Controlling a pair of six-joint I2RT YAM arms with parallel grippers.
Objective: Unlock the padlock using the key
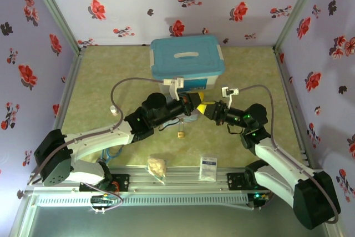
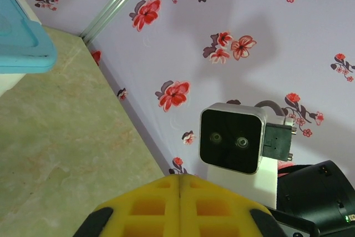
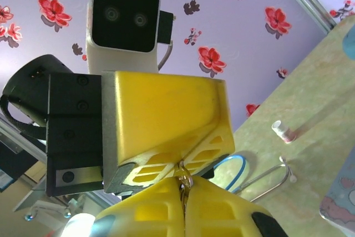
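1. Overhead, the left arm (image 1: 94, 140) reaches from the near left corner of the green surface (image 1: 111, 76) toward its middle.
2. A clear bag (image 1: 156, 166) of pale contents lies at the near edge, just right of the left arm's base.
3. The padlock (image 1: 181, 134), a tiny brass-gold item, appears to rest on the surface in front of the two tools, apart from both. It is too small here to tell whether its shackle is closed.
4. A blue-lidded box (image 1: 187, 59) stands against the far wall, behind the tools.
5. The left tool (image 1: 195, 107) points right. In its own wrist view, the two yellow fingers (image 2: 144, 206) of this tool (image 2: 180, 198) meet along a closed seam. Nothing shows between them from that side.
6. The key (image 3: 184, 180), a small grey metal piece with a ring-like head, sits where the two tools meet tip to tip. It is raised off the surface.
7. The tips of the left tool (image 3: 183, 159) touch the upper end of the key. Whether they grip it cannot be told.
8. The right tool (image 1: 208, 110) points left, nose to nose with the left tool. In the right wrist view, this tool (image 3: 184, 206) is closed and pinches the lower end of the key in its seam.
9. A white sachet (image 1: 208, 166) lies flat at the near edge, below the right tool.
10. The right arm (image 1: 277, 162) runs back to the near right corner.
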